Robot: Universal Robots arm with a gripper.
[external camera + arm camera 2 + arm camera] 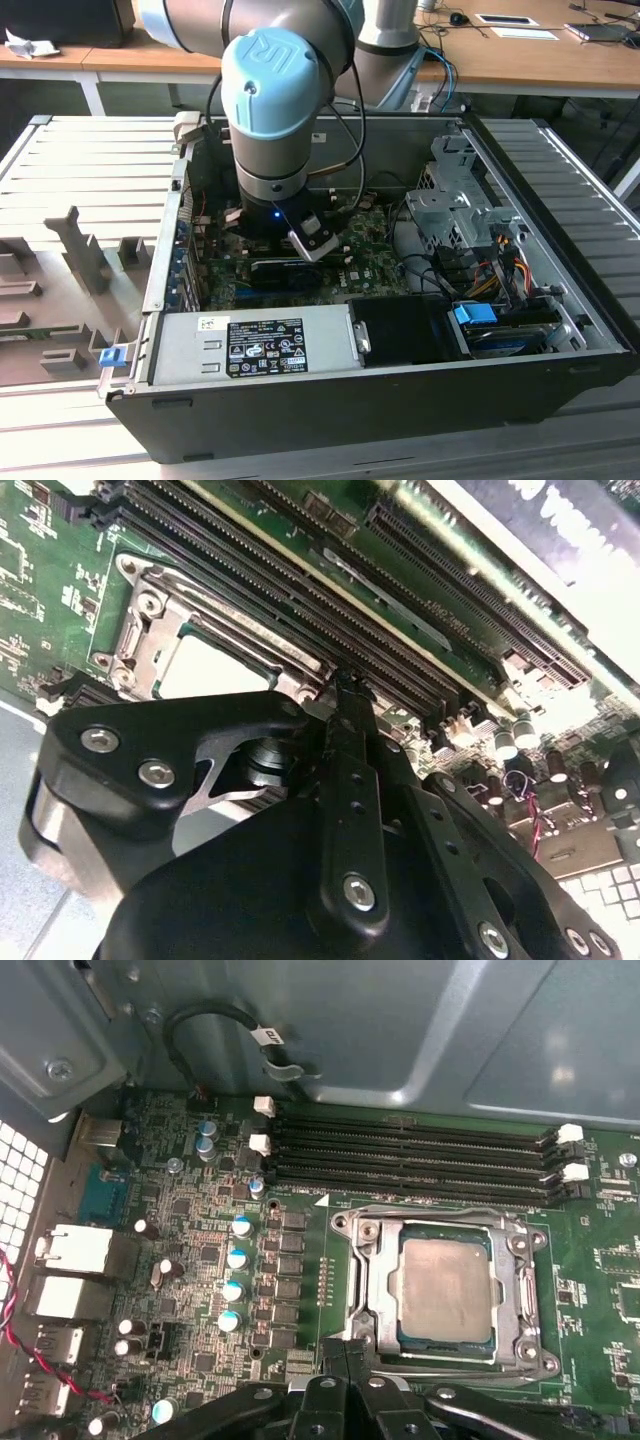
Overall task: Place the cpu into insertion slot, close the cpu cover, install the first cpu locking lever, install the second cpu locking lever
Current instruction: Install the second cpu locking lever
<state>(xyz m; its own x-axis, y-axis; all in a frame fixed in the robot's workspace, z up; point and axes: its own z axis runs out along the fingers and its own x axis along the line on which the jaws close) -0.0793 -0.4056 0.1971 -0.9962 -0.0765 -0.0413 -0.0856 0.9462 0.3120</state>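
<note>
The pale square cpu (444, 1294) sits framed by the silver cpu cover (372, 1290); end effector (346, 1352) pinched closed, empty.

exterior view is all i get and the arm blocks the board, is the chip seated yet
observer: yes, in the first wrist view the chip lies flat inside its metal frame.
operator: frame up or down
observer: down, lying flat around the chip, which shows through the cut-out.
operator: where's the gripper then
observer: the gripper is at the frame's edge, right beside a bank of memory slots. I cannot tell whether it touches the frame.
</note>
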